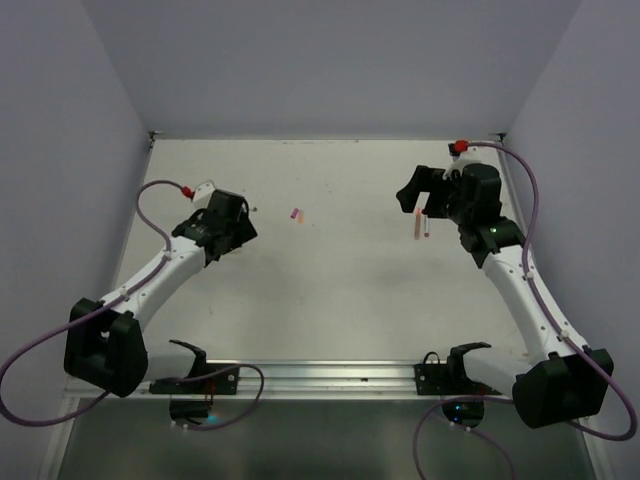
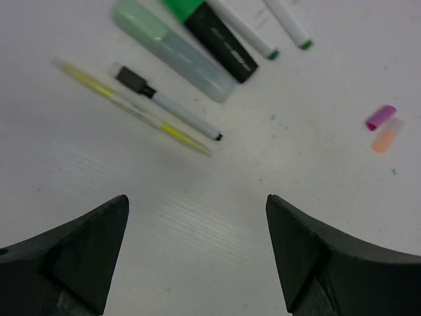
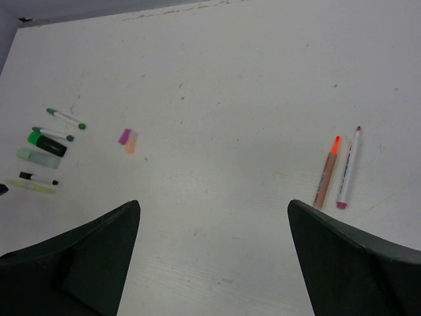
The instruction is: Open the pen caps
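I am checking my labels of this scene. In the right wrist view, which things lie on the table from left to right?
group of pens → pink cap → orange cap → orange-tipped pen → white pen

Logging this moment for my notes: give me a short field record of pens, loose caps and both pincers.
left pincer: open, empty, over bare table
right pincer: open, empty
loose caps: pink cap and orange cap, side by side, mid-table
left cluster: yellow pen, pale green marker, black marker, others
right pair: orange pen beside white pen, tips showing
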